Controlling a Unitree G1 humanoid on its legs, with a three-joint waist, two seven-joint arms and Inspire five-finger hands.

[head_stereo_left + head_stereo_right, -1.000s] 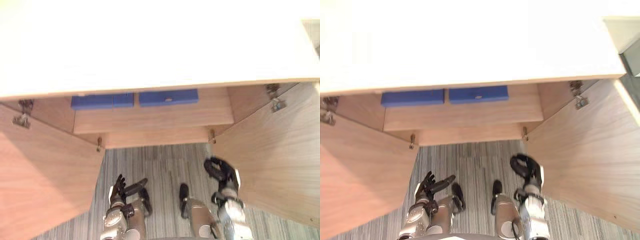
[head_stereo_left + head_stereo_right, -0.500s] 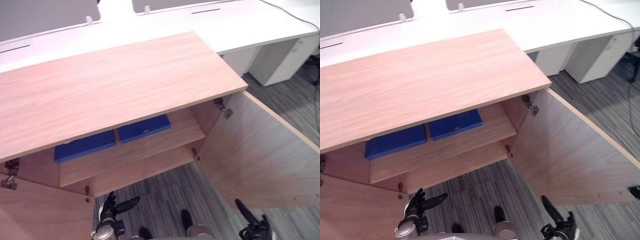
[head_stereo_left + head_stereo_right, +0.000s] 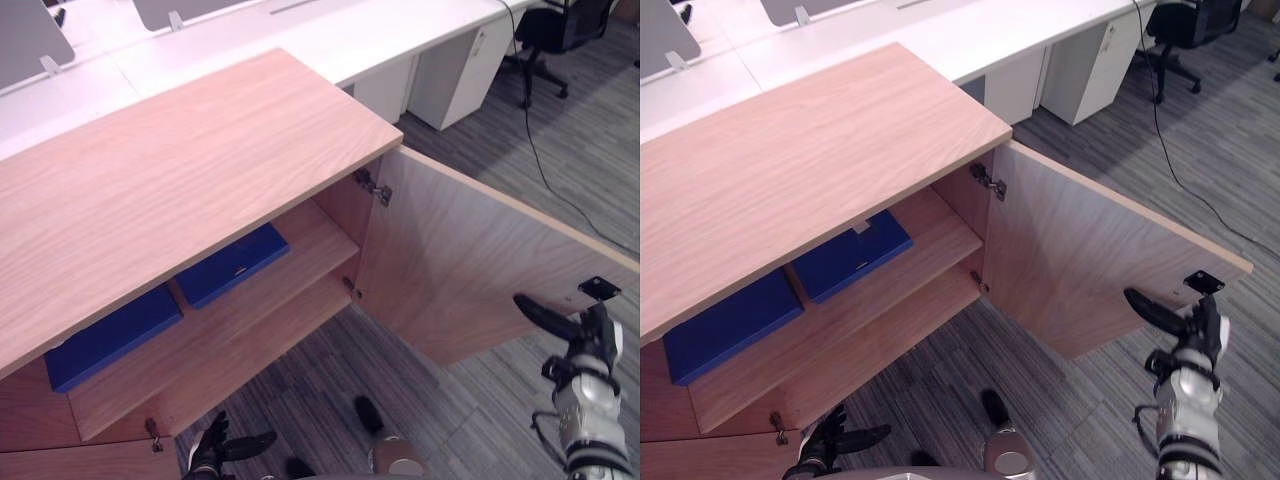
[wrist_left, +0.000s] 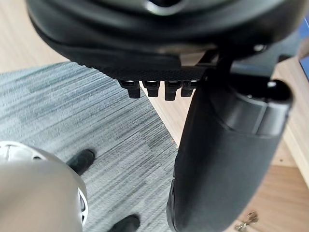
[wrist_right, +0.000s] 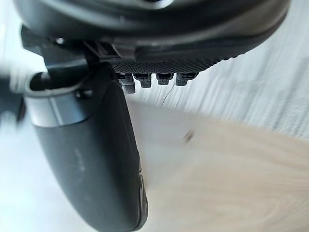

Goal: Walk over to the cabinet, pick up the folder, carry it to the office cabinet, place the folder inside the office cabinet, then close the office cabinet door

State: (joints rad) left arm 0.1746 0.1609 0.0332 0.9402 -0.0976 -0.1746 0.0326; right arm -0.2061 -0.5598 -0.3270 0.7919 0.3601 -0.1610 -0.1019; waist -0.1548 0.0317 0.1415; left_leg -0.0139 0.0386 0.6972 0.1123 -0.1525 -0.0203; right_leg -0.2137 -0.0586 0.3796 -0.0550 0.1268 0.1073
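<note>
A wooden cabinet (image 3: 180, 170) is standing on grey striped carpet (image 3: 320, 385), with white desks (image 3: 330, 35) running behind it and an office chair (image 3: 545, 30) sitting at the far right. Its right door (image 3: 470, 265) is hanging wide open. One blue folder (image 3: 232, 264) is lying flat near the middle of the shelf (image 3: 315, 240). A second folder (image 3: 110, 335) is lying toward the left end, partly hidden under the cabinet top. The right hand (image 3: 1185, 322) is hovering by the door's outer edge, fingers straight and empty; contact is hard to make out. The left hand (image 3: 225, 447), cut off low down, is spreading its fingers loosely, holding nothing

floor: grey striped carpet (image 3: 600, 150) | white desks (image 3: 350, 30) behind | white pedestal (image 3: 450, 65) | black office chair (image 3: 548, 30)
</note>
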